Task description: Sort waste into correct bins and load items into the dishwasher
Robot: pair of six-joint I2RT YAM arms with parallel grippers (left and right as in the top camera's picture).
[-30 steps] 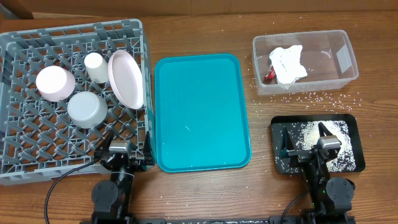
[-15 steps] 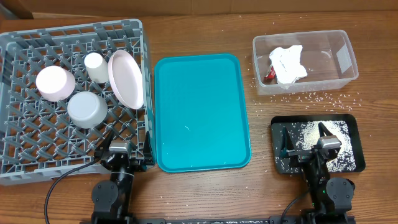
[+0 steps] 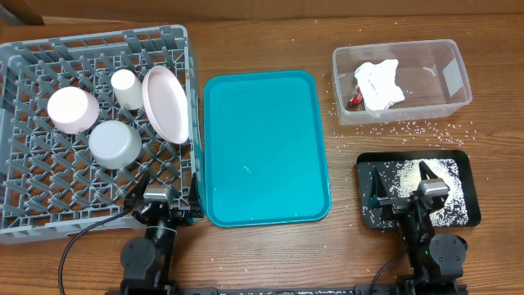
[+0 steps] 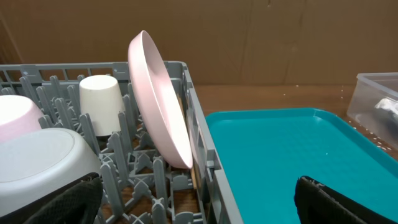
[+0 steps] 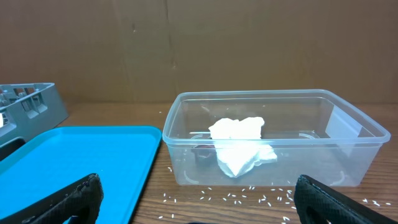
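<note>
Nothing had shifted since the earlier frame; every item and both arms lay exactly as before. The large square grey plastic dish rack (image 3: 98,33) filled the bench's far-left corner. In it the pink round dinner plate (image 3: 165,104) stood on edge by the rack's right wall, its long line running from the far edge toward the near edge, its top leaning left. Just left of it sat the small white cup (image 3: 127,88), mouth down, then the smaller pink bowl (image 3: 72,110) and the grey round bowl (image 3: 115,143), base up.

The clear rectangular plastic tub (image 3: 454,78) sat at the far-right corner, long axis left to right, holding the crumpled white paper napkin (image 3: 381,83) and the small red-and-white wrapper (image 3: 354,100). The shallow black rectangular tray (image 3: 467,164) lay near the right near corner, also lengthwise left to right, with white rice-like grains (image 3: 401,176) in it; more grains dotted the bench between the two.

The large teal serving tray (image 3: 262,147) lay mid-bench, long axis far to near.

The left end effector (image 3: 164,187) was spread wide and held nothing at the rack's near-right corner; the right end effector (image 3: 399,182) was likewise wide and held nothing over the black tray.
</note>
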